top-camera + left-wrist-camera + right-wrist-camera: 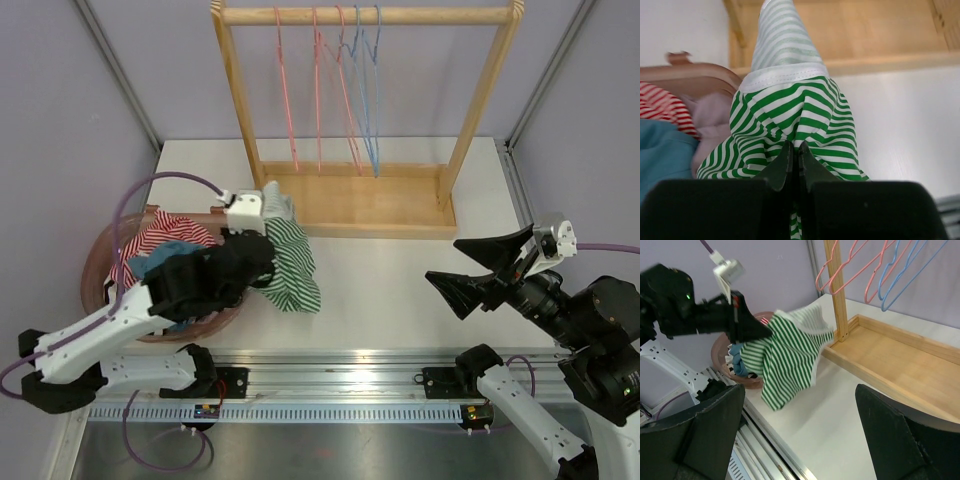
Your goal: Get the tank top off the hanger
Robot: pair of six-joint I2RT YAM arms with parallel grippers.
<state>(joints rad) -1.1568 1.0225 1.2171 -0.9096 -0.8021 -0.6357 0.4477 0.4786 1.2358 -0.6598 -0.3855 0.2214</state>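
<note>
left claw (262, 258) holds tank top (292, 268)

Top: I have left claw clamped on green-striped tank top over the table (400, 290), between basket (95, 268) and rack (350, 208); hangers (330, 90) bare, so probably off already. Left wrist: jaws together on bunched fabric, secure pinch. Right wrist: right claw (800, 388) spread apart, idle, well clear

the green-and-white striped tank top (290, 262) with a white-trimmed edge hangs bunched and crumpled at the left of the desk (400, 285), pinched in the closed left hand (792, 152). its cloth drapes down to the right of the hand, one end reaching toward the far side. the thin pink and blue wire hangers (345, 95) hang side by side from the far wooden rail (400, 15), well apart from the top.
</note>
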